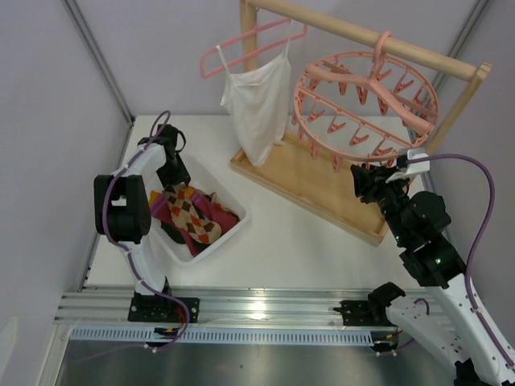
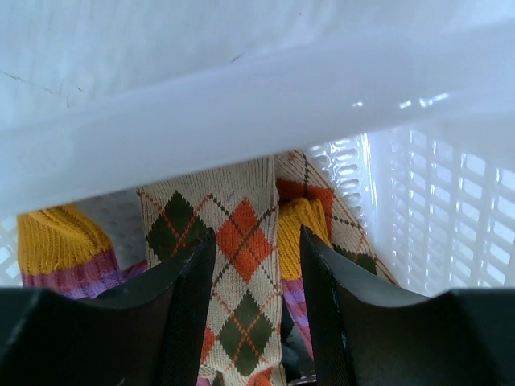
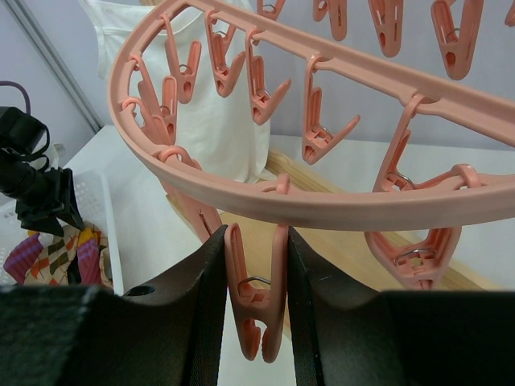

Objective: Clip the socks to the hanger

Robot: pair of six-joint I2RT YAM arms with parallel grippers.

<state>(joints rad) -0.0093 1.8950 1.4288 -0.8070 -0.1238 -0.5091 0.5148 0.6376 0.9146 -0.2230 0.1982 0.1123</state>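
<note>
- Left claw (image 2: 257, 233): jaws apart, lowered into the white basket (image 1: 219, 241) on the left of the desk (image 1: 298, 233), one finger either side of the argyle sock (image 2: 175, 225).
- Socks (image 1: 193, 215): heaped in that basket.
- Right claw (image 3: 256, 233): clamped on a pink clip (image 3: 257, 305) hanging from the near rim of the hanger (image 3: 322, 205).
- Hanger: hung on the wooden rack (image 1: 362, 34), far right.

The left arm (image 1: 129, 211) rises from its base, folds at the elbow and reaches forward, its wrist pitched steeply down. The left gripper (image 2: 257, 238) points downward, its two dark fingers (image 2: 187, 305) parted with a clear gap between them. The right arm (image 1: 425, 237) stretches up and forward. The right gripper (image 3: 254, 236) is raised, and its fingers press both sides of a pink clip (image 3: 256, 299).
</note>
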